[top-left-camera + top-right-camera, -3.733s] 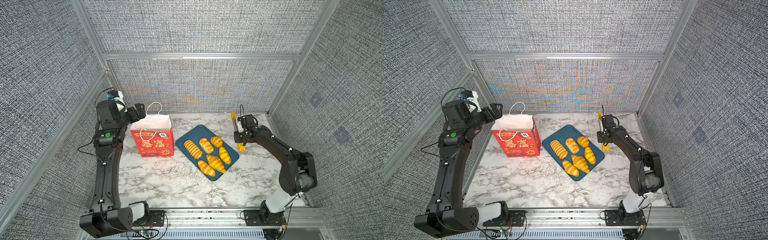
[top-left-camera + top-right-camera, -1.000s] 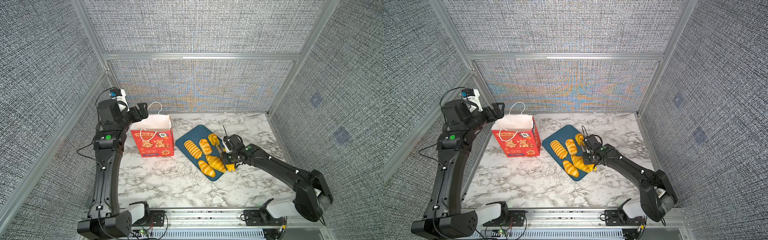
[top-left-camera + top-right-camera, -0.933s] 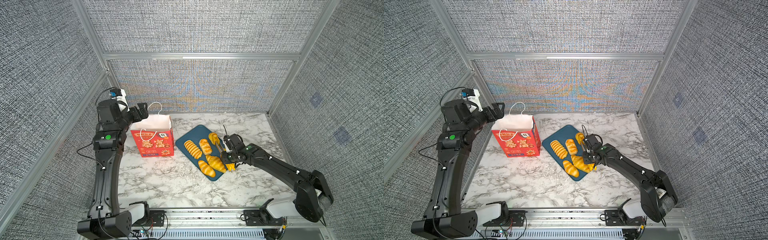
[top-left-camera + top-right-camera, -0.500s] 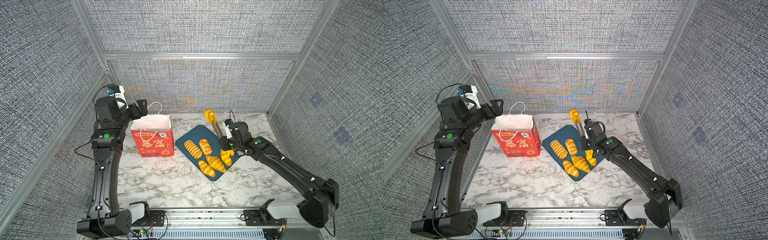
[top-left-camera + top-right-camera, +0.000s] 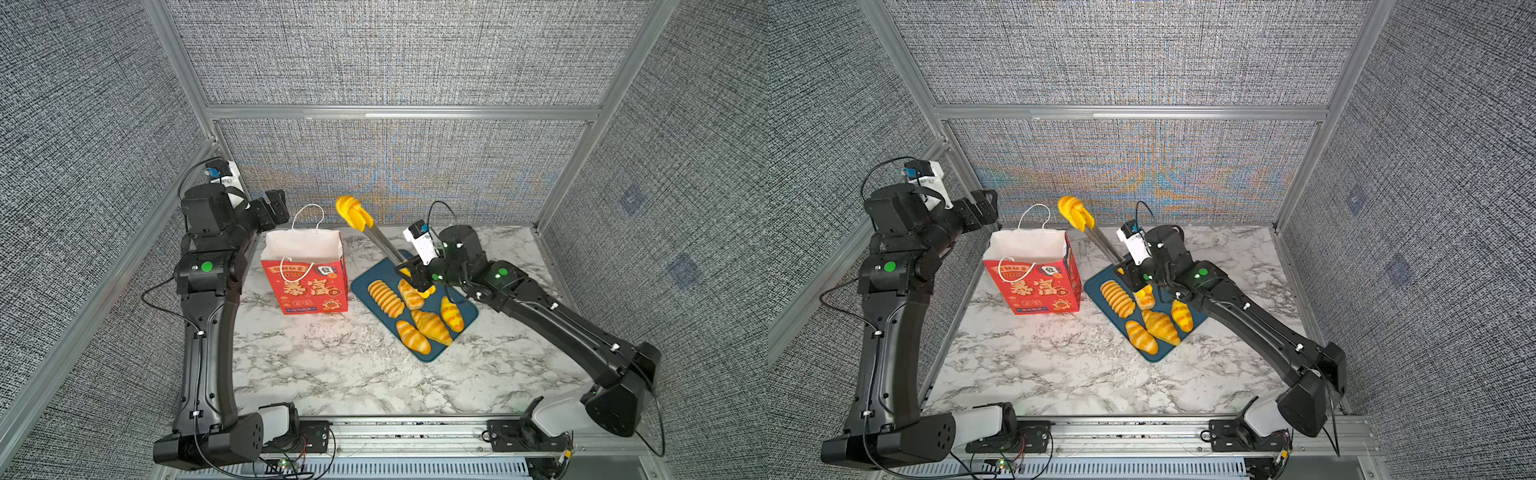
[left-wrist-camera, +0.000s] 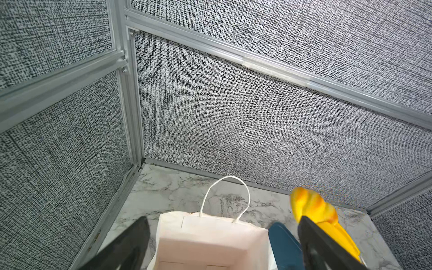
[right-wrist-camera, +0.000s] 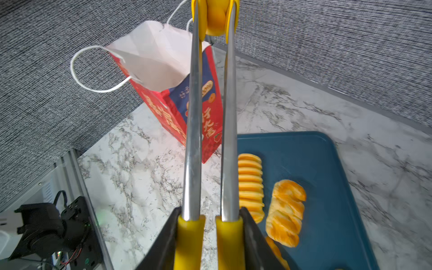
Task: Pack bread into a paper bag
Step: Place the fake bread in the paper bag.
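Nearest, on the marbled bench (image 5: 332, 374): dark blue tray (image 7: 315, 163) with five glossy golden striped pastries (image 5: 430, 328) left to pack. Above its far end, right hand (image 5: 413, 276) clamped on yellow-handled metal tongs (image 5: 380, 245), pinching a sixth pastry (image 5: 348, 206) in the air beside the open mouth of the upright red paper bag (image 5: 305, 286), not yet in. Nothing visible inside bag. Left hand (image 5: 272, 205) spread wide, empty, high above bag's left side

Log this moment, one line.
right gripper: shut on tongs | tongs: hold roll aloft beside paper bag | left gripper: open, empty | tray: five pastries
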Motion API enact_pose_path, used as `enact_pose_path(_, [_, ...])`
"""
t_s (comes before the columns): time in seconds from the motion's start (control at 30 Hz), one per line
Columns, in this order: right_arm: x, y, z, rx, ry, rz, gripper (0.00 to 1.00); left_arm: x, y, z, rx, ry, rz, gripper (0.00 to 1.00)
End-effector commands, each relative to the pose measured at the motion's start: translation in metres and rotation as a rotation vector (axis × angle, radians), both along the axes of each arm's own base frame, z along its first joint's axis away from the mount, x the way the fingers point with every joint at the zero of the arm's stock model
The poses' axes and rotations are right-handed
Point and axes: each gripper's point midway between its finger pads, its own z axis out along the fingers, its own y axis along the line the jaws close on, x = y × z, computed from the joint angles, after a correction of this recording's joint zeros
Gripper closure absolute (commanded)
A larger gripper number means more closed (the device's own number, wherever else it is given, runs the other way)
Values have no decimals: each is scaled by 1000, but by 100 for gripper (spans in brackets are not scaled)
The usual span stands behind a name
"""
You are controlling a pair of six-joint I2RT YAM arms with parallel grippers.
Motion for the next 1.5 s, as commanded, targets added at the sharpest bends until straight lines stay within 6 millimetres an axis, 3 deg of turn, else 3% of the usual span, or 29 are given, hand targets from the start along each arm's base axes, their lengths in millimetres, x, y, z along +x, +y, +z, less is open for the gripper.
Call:
enact_pose_path(0.0, [-6, 28, 14, 45, -45, 89, 79, -1, 3, 2, 15, -1, 17, 0])
enact_pose_path(0.17, [-11, 53, 4, 24, -15, 139, 79, -1, 3, 0, 22, 5, 14, 0])
enact_pose_path(0.53, [-7, 71, -6, 14, 20, 162, 75, -2, 3, 1, 31, 3, 11, 0])
enact_pose_path(0.67, [-5, 71, -7, 8, 22, 155, 67, -3, 2, 1, 31, 3, 7, 0])
enact_pose_path(0.83, [-8, 70, -7, 7, 26, 154, 48, -4, 2, 0, 37, 5, 7, 0])
enact_pose_path(1.1, [-9, 64, -17, -13, 41, 132, 46, -4, 2, -1, 34, 8, 5, 0])
enact_pose_path(1.2, [-2, 54, -11, -25, 20, 73, 46, -4, 1, 0, 33, 7, 2, 0])
enact_pose_path(1.33, [9, 25, 13, 2, -43, -32, 46, -5, 1, 0, 36, 5, 1, 0])
enact_pose_path(1.47, [16, -8, 21, 0, -58, -122, 43, -5, 1, 1, 36, 2, 0, 0])
